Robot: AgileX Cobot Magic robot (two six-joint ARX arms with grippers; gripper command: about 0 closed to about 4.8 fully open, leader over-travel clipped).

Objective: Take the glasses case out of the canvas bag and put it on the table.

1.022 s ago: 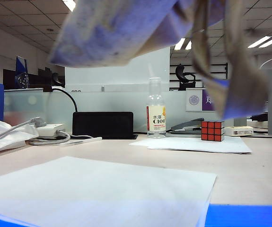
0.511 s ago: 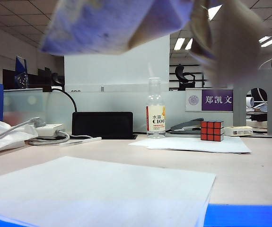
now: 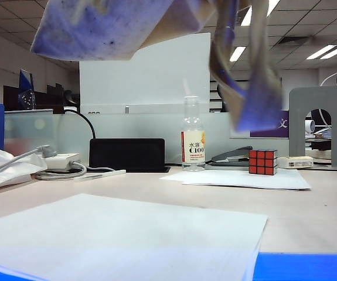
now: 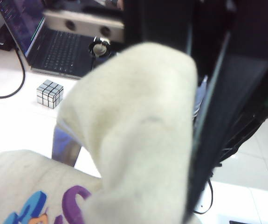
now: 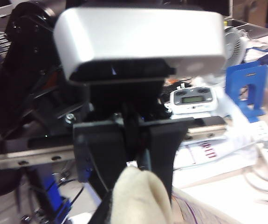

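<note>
Change: Shifted a little since a second ago, the canvas bag [image 3: 106, 26] now clears more of the far partition, and its dangling strap [image 3: 247, 76] has swung toward the middle, uncovering the grey bookend [image 3: 319, 126] at far right.
Bag: hangs above the table [image 3: 309, 216], its underside tinted blue-purple, its strap dangling in front of the purple name sign.
Left gripper: [image 4: 194, 140] only one dark finger shows along a bulging fold of off-white canvas; clenched on that fold, blue and purple lettering showing lower on the cloth.
Right gripper: [image 5: 136, 161] black fingers pinched together on a bunched tuft of the same canvas, under the silver camera housing.
Glasses case: not visible in any view; its place cannot be told.
Table: a white paper sheet [image 3: 121, 234] lies near; farther off, a second sheet carries a Rubik's cube [image 3: 263, 162], with a clear bottle [image 3: 193, 137] just left of it and a stapler [image 3: 232, 154] between them, behind.
Far left: a black box [image 3: 128, 154], a cable and a power strip.
</note>
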